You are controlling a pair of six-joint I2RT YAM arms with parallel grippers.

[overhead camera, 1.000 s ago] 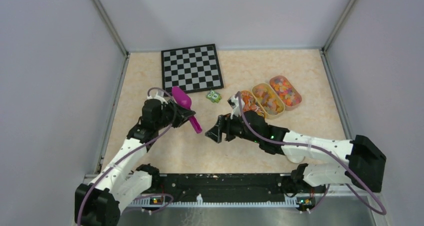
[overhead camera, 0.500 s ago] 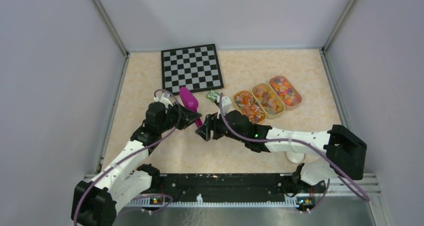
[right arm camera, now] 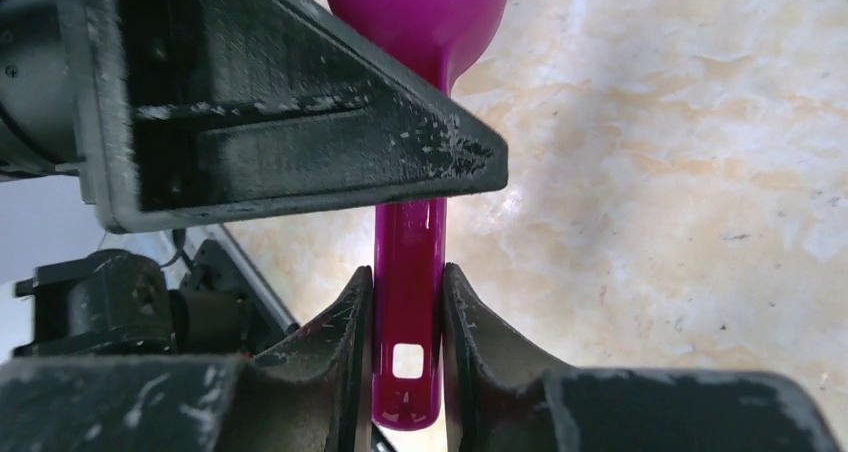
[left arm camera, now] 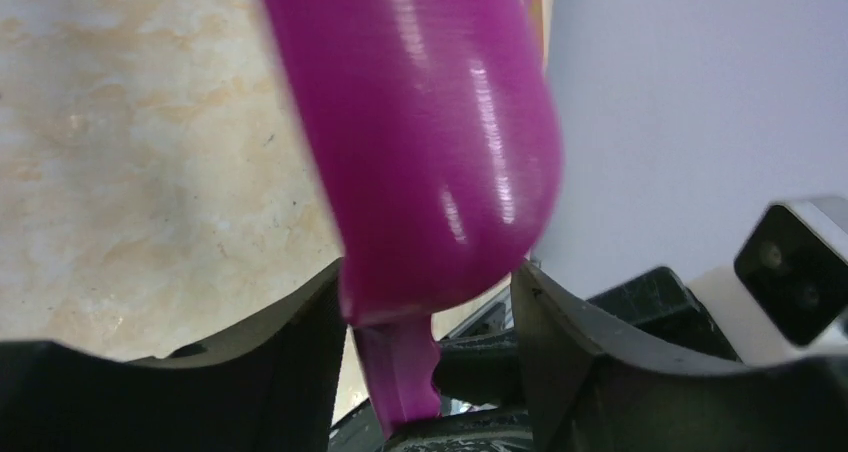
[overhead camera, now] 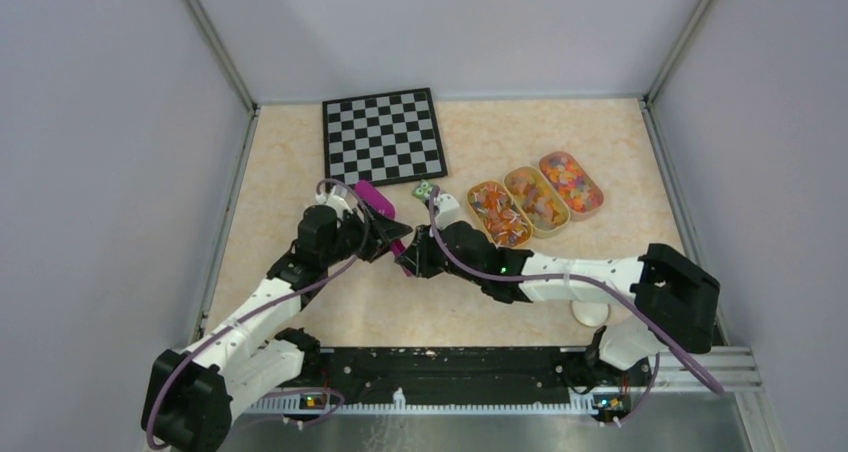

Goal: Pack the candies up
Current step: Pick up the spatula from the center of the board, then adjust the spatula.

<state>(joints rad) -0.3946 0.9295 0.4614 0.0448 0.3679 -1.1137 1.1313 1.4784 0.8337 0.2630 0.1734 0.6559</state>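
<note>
The candies point(overhead camera: 538, 200) fill three oval tubs on the right of the table, untouched. A magenta scoop point(overhead camera: 372, 198) hangs between both grippers at the table's middle. In the right wrist view my right gripper point(right arm camera: 407, 272) is shut on the scoop's handle point(right arm camera: 408, 312), both pads pressed against it. In the left wrist view my left gripper point(left arm camera: 428, 272) stands open, its fingers point(left arm camera: 300, 342) spread wider than the handle, with the scoop's bowl point(left arm camera: 420, 122) just beyond their tips. From above, the left gripper point(overhead camera: 390, 234) and right gripper point(overhead camera: 408, 257) meet nose to nose.
A small green block with eyes point(overhead camera: 427, 191) lies just behind the grippers. A chessboard point(overhead camera: 383, 135) lies at the back left. A small white round object point(overhead camera: 590, 315) sits under the right arm near the front edge. Grey walls enclose the table.
The right gripper came left to the scoop and shut on its handle. The left gripper, which was holding the scoop, has opened.
</note>
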